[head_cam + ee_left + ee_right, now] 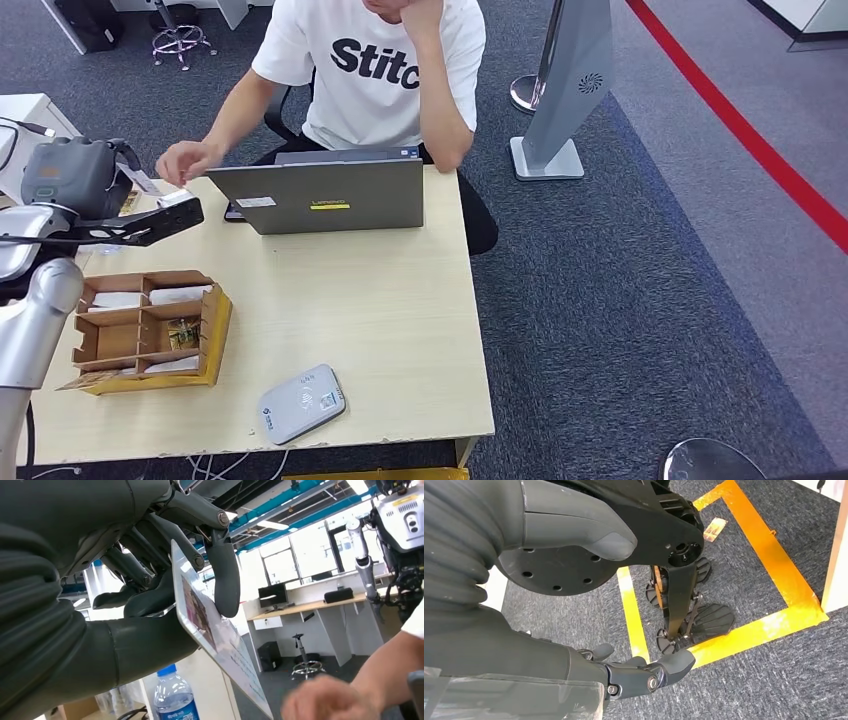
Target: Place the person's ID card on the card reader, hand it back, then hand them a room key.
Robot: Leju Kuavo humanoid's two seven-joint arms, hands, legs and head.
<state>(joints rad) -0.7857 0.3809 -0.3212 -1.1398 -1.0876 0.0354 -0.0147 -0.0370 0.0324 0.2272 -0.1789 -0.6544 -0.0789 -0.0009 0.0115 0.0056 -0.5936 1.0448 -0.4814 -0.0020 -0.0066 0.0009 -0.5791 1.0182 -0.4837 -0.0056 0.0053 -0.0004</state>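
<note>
My left hand (72,176) is raised over the table's far left corner. It pinches the white ID card (141,181), which in the left wrist view (212,630) sits at a slant between the thumb and fingers (224,582). The person's hand (186,160) reaches toward the card and is very close to it; it looks blurred in the left wrist view (325,700). The grey card reader (302,402) lies near the table's front edge. A cardboard box (212,335) with compartments holds white key cards (180,295). My right hand (644,672) hangs over the floor, fingers loosely bent, holding nothing.
A grey laptop (325,195) stands open at the far side of the table (400,320), with the seated person (370,70) behind it. A water bottle (172,695) stands below my left hand. A grey stand (565,100) is on the carpet to the right.
</note>
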